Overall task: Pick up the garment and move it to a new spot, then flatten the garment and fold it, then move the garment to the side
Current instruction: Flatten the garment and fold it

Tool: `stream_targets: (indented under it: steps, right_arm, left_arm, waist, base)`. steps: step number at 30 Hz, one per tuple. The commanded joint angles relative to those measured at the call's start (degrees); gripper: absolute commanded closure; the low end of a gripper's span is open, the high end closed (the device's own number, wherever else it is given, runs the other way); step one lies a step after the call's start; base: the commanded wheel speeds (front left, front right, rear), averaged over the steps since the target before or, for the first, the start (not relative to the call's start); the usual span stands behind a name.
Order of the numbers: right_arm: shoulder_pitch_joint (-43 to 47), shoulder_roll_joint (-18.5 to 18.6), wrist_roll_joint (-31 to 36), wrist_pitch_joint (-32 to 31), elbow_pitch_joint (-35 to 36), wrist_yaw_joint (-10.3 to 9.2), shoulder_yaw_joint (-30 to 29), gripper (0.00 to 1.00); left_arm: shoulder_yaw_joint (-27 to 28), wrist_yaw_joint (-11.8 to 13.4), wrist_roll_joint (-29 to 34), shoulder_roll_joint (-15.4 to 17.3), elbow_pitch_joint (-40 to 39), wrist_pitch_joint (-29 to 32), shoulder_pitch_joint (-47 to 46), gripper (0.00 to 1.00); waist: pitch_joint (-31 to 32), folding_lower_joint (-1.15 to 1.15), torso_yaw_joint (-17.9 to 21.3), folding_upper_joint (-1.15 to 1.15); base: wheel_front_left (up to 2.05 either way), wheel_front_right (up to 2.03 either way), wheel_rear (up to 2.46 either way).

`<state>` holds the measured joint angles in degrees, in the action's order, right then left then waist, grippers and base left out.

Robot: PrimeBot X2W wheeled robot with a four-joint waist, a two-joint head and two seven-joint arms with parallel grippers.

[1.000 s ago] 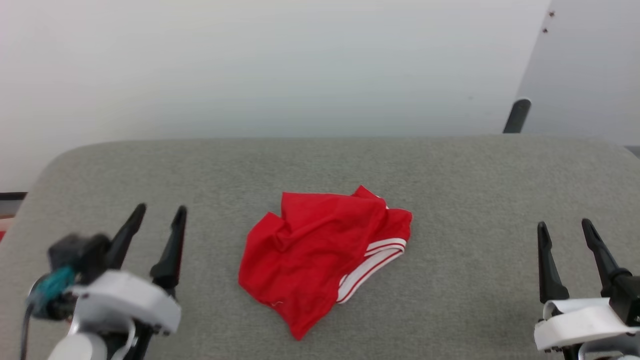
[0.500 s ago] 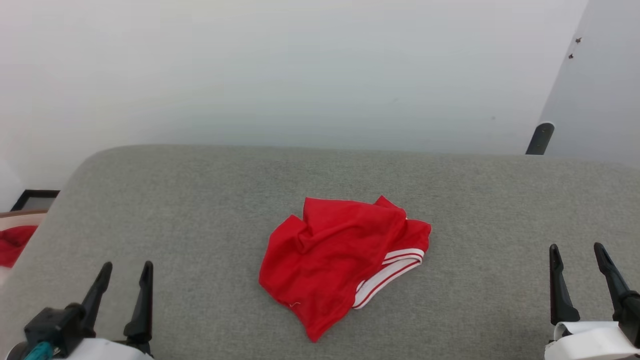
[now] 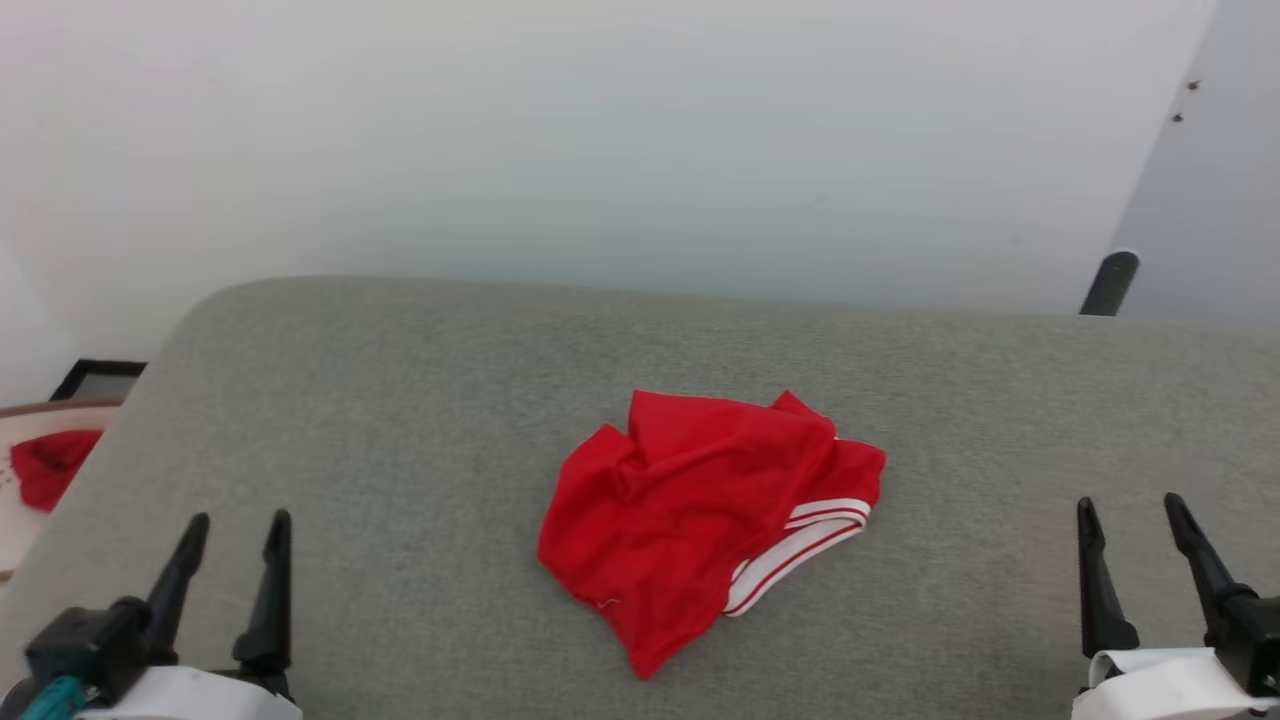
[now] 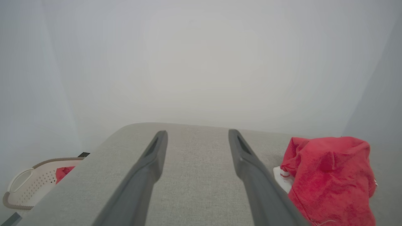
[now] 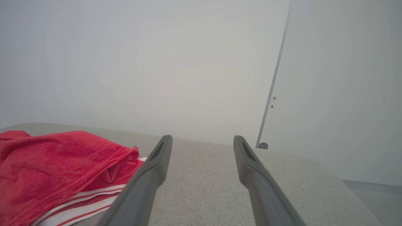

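Gaping wide and empty, the left gripper (image 3: 241, 517) is held at the table's (image 3: 400, 400) near left corner; the right gripper (image 3: 1127, 500) is spread likewise at the near right corner. The garment (image 3: 690, 510) is seen crumpled at the table's middle, touched by neither, its striped trim toward the right edge.

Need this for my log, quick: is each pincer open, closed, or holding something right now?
Left pincer: open, holding nothing, clear of the garment.
Right pincer: open, holding nothing.
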<state>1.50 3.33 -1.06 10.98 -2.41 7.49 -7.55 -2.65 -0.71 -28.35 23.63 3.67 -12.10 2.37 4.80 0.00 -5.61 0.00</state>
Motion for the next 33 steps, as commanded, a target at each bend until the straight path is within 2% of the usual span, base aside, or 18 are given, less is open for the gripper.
stream_targets:
  steps: [1,10,18,19,23,33]
  right_arm:
    - [-0.48,0.18,-0.27,-0.61,0.01,0.00,0.56,0.00]
    - [-3.26,3.36,-2.25,-7.29,0.01,0.00,1.70,0.00]
    - [-7.25,6.58,-5.57,-20.85,-2.32,-0.01,-0.08,0.00]
    - [-7.25,6.58,-5.57,-20.85,-2.32,-0.01,-0.08,0.00]
    - [-9.75,8.46,-7.13,-28.66,-4.27,-0.01,-0.42,0.00]
    - [-16.47,9.98,-10.03,-38.85,-9.48,-0.01,-1.40,0.00]
  left_arm:
    - [0.57,0.67,-0.54,0.12,-0.14,0.15,-0.45,0.00]
    - [1.05,2.47,-1.42,-1.26,-1.79,-0.08,0.55,0.00]
    - [-1.14,2.34,-1.38,-4.22,-2.23,-1.06,-1.07,0.00]
    - [-1.14,2.34,-1.38,-4.22,-2.23,-1.06,-1.07,0.00]
    - [-2.21,1.90,-1.67,-6.25,-2.19,-1.80,-2.23,0.00]
    - [-4.03,0.67,-0.79,-10.47,-1.44,-2.86,-4.94,0.00]
  waist:
    - [-0.35,0.00,-1.27,0.00]
    - [-2.18,0.00,-8.45,0.00]
    - [-6.63,0.00,-15.55,0.00]
    - [-6.63,0.00,-15.55,0.00]
    - [-9.68,0.00,-18.22,0.00]
    - [-16.58,0.00,-22.29,0.00]
  base:
    - [0.00,0.00,0.00]
    - [0.00,0.00,0.00]
    - [0.00,0.00,0.00]
    - [0.00,0.00,0.00]
    - [0.00,0.00,0.00]
    - [0.00,0.00,0.00]
